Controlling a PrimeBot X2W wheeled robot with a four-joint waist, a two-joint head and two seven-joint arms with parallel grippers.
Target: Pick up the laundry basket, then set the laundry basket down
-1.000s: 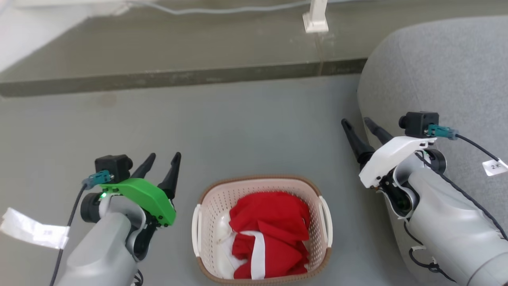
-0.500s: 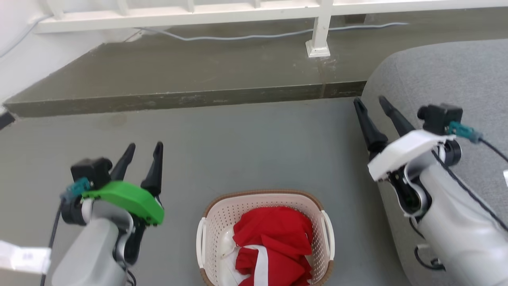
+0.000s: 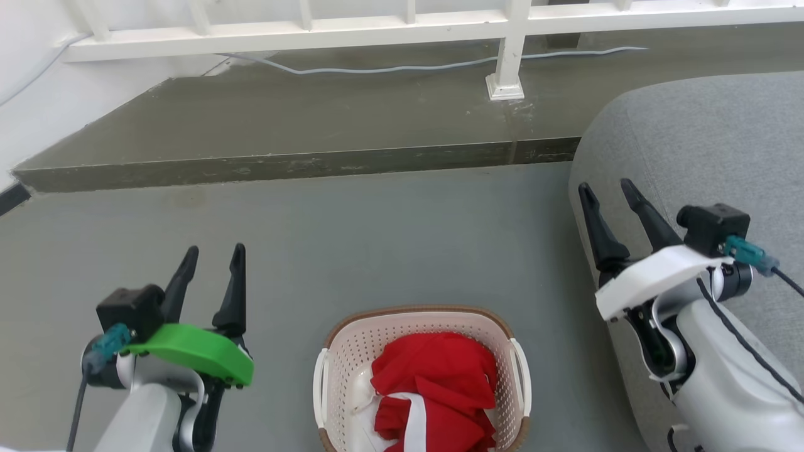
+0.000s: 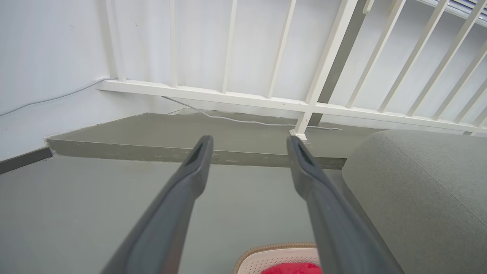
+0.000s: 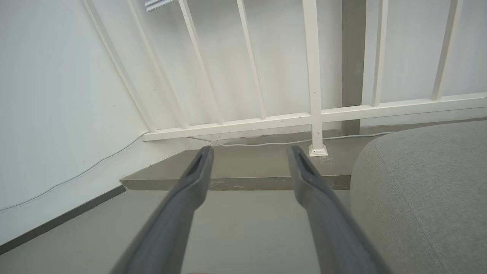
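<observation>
Laundry basket [image 3: 344, 367] sits on floor [image 3: 377, 238], near centre, red cloth [image 3: 433, 370] inside, ungrasped; can't tell if lift is pending or finished. Left end effector [image 3: 215, 250] is left of it, right end effector [image 3: 604, 185] right by grey upholstered seat [image 3: 703, 138]. Both clear of basket, fingers apart, empty, pointing far.

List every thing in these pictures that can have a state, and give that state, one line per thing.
basket: upright on the floor, loaded, not gripped.
cloth: crumpled inside the basket.
left gripper: open, empty, apart from the basket.
right gripper: open, empty, apart from the basket.
</observation>
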